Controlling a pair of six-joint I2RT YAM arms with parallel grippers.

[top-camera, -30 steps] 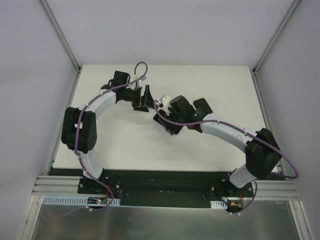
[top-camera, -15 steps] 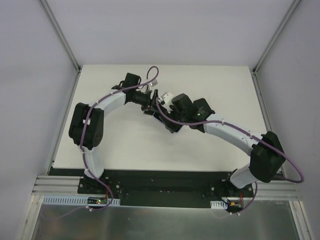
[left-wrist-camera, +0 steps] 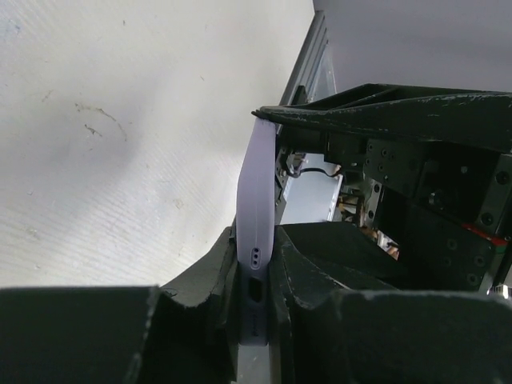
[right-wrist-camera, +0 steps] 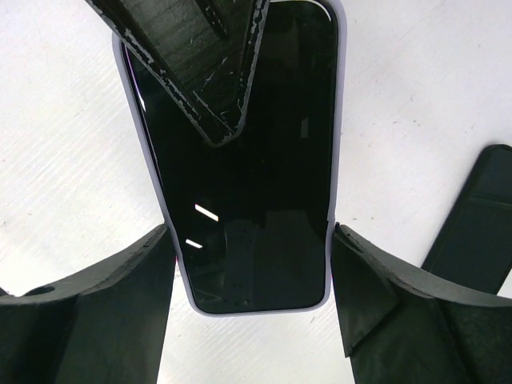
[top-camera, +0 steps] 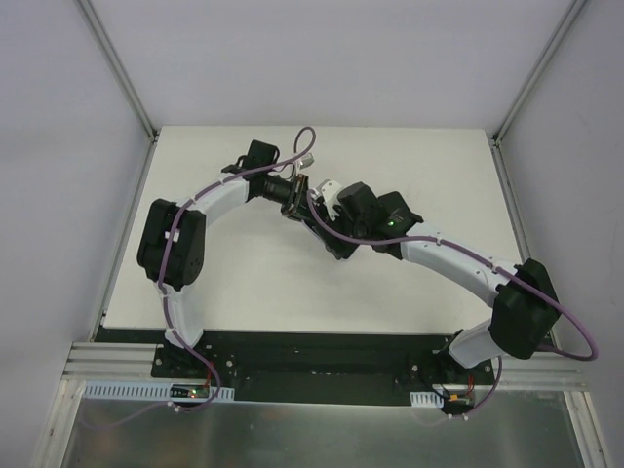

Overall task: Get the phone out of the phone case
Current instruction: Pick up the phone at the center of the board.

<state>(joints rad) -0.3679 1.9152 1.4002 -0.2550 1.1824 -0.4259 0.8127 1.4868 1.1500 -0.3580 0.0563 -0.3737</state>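
Observation:
The phone (right-wrist-camera: 248, 176) has a black screen and sits in a lilac phone case (right-wrist-camera: 337, 120), held above the white table. My right gripper (right-wrist-camera: 250, 256) is shut across the case's width, a pad against each long side near its lower end. My left gripper (left-wrist-camera: 254, 264) is shut on the thin end of the case (left-wrist-camera: 258, 200), pinching front and back. One of its fingers (right-wrist-camera: 200, 72) lies over the screen in the right wrist view. From the top, the two grippers, left (top-camera: 300, 198) and right (top-camera: 327, 229), meet at mid-table and hide the phone.
The white table (top-camera: 390, 283) is walled by grey panels at the left, right and back. A black flat piece (right-wrist-camera: 472, 224) lies at the right edge of the right wrist view. The arm bases stand on the black rail at the near edge.
The left arm swung right toward the right gripper, and its jaws went from open to shut on the end of the phone case. The right arm barely moved.

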